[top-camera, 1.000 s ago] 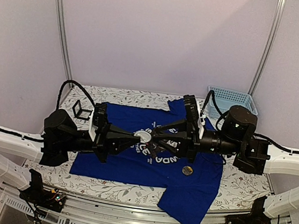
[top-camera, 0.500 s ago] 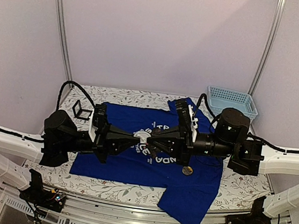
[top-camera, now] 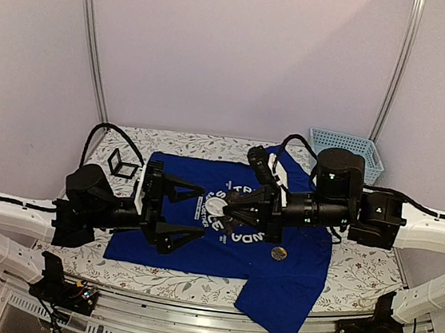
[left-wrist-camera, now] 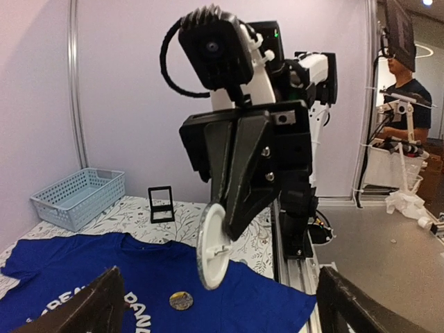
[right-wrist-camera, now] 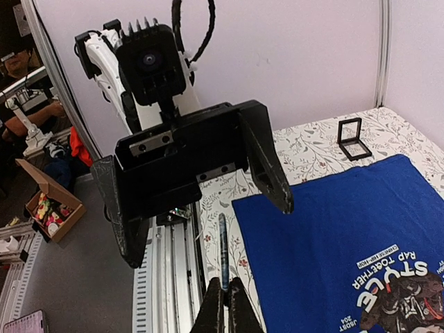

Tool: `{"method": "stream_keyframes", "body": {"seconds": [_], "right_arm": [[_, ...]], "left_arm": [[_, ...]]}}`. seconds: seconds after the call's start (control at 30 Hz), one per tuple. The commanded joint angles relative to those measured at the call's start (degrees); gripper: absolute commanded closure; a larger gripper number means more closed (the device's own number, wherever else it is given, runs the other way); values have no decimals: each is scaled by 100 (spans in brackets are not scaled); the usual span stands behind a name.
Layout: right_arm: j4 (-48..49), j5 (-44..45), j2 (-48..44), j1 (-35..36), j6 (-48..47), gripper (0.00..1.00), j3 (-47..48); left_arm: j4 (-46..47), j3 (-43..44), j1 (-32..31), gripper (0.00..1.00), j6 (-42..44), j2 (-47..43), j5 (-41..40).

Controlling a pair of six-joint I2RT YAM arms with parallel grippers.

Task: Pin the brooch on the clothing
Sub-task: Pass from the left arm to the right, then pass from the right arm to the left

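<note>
Overhead, the blue T-shirt lay flat on the table beneath both arms. The right gripper was clamped on the white brooch, holding it above the chest print. A second before, the left gripper had pinched that brooch; now it stood spread wide. White lettering on the print read "RAP TOGETHER"; the smallest lines were too small to read.

Read the white lettering on the T-shirt. In the right wrist view you find "RAP TOGETHER" beside a larger word beginning "STU". In the left wrist view "BREA" and "DAN" show. The smaller lines are too small for you to read.
</note>
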Motion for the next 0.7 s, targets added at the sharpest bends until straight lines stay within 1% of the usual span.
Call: {"method": "stream_keyframes", "body": {"seconds": [0.0, 0.07, 0.1, 0.17, 0.23, 0.33, 0.47, 0.57, 0.67], "right_arm": [[-2927, 343, 42, 46, -719, 100, 1031], [-3617, 324, 205, 65, -916, 100, 1331], [-3843, 284, 283, 79, -1024, 100, 1477], [-4151, 167, 518, 141, -1231, 100, 1752], [-4254, 169, 702, 234, -1395, 100, 1981], [-4243, 290, 846, 281, -1562, 100, 2168], [-4025, 358, 821, 283, -1646, 100, 2149], [-3940, 389, 777, 281, -1650, 100, 2138], [-3892, 389, 787, 279, -1658, 100, 2138]], "left_arm": [[-1933, 512, 9, 2, 873, -359, -707], [-2488, 820, 6, 6, 1050, -342, -409], [-2643, 918, 9, 9, 1082, -310, -229], [-2868, 1083, 6, 23, 1107, -187, -100], [-3031, 1234, 9, 33, 1091, -82, -117], [-3006, 1322, 10, 51, 1037, 1, -96], [-3061, 1426, 0, 64, 1159, 105, 342], [-3194, 1487, 1, 64, 1218, 155, 514], [-3130, 1461, 1, 58, 1271, 157, 781]]}}
